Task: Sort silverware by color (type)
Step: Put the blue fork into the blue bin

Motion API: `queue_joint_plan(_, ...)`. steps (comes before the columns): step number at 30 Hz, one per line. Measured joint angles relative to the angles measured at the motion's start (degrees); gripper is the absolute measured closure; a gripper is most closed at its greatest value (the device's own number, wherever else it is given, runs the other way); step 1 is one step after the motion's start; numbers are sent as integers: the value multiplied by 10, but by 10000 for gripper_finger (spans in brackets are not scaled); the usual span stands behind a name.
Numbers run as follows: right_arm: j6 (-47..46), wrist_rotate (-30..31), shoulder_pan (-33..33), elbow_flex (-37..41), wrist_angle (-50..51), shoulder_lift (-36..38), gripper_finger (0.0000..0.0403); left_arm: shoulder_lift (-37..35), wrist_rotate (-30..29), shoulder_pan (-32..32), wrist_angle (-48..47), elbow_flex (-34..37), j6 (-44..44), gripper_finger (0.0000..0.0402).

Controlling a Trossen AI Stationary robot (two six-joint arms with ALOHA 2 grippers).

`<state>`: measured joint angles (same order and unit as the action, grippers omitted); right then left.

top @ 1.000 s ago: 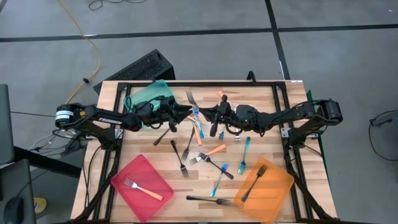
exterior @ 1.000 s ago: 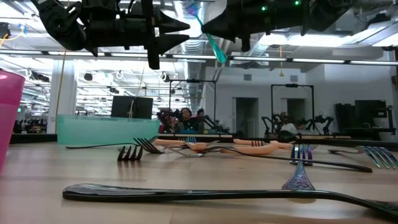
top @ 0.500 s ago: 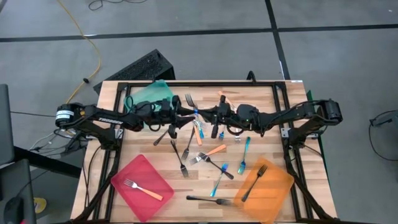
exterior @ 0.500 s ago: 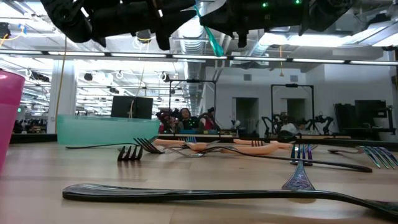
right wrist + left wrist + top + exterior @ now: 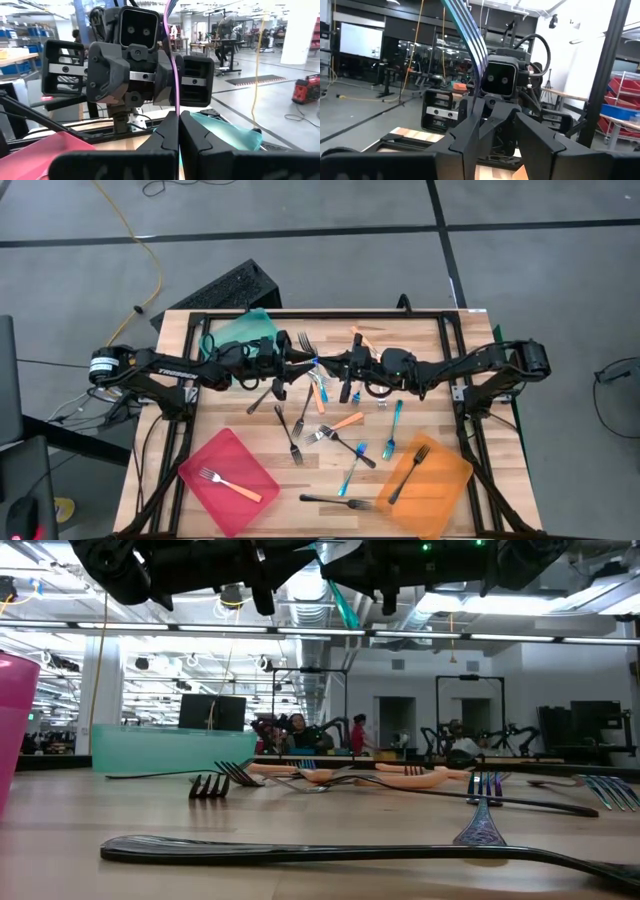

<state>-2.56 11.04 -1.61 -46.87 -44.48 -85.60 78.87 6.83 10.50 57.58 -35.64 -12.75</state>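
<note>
A blue-handled fork (image 5: 315, 364) hangs in the air above the table's middle, between my two grippers, which face each other. My right gripper (image 5: 178, 116) is shut on it. In the low view its teal handle end (image 5: 346, 610) slants down below the arms. My left gripper (image 5: 496, 111) is open, with its fingers on either side of the fork just below the tines (image 5: 465, 30). More forks (image 5: 335, 435), blue, orange-handled and black, lie scattered on the wood below. My right gripper pinches the fork's thin shaft (image 5: 173, 75) between its two fingers, coming level from the table's right. The fork is lifted clear and stands steeply, tines up and handle end down. My left gripper stands around the fork's neck (image 5: 479, 95); whether a finger touches it I cannot tell.
A teal tray (image 5: 240, 330) lies at the far left. A red tray (image 5: 250, 470) at the near left holds an orange-handled fork. An orange tray (image 5: 445, 470) at the near right holds a black fork. A dark fork (image 5: 330, 852) lies along the near edge.
My left gripper has risen a little and turned, and its fingers now stand around the fork held by my right gripper. The fork and the right gripper have stayed in place, raised above the table.
</note>
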Motion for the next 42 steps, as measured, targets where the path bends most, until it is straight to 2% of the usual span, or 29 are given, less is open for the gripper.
queue_joint_plan(10, 31, -11, 12, 0, -61, 0, 381, 0, -11, 0, -7, 0, -5, 286)
queue_joint_plan(15, 27, -10, 17, 0, -46, 0, 381, 0, -13, 1, -2, 0, -9, 286)
queue_joint_plan(24, 10, -14, 3, 0, -22, 0, 381, 0, 43, 0, 23, 0, 1, 286)
queue_joint_plan(28, 9, -19, 4, 0, -17, 0, 381, 0, 27, 0, 27, 0, 1, 286)
queue_joint_plan(42, 5, -22, 0, 0, -11, 0, 381, 0, 34, 0, 13, -23, 3, 286)
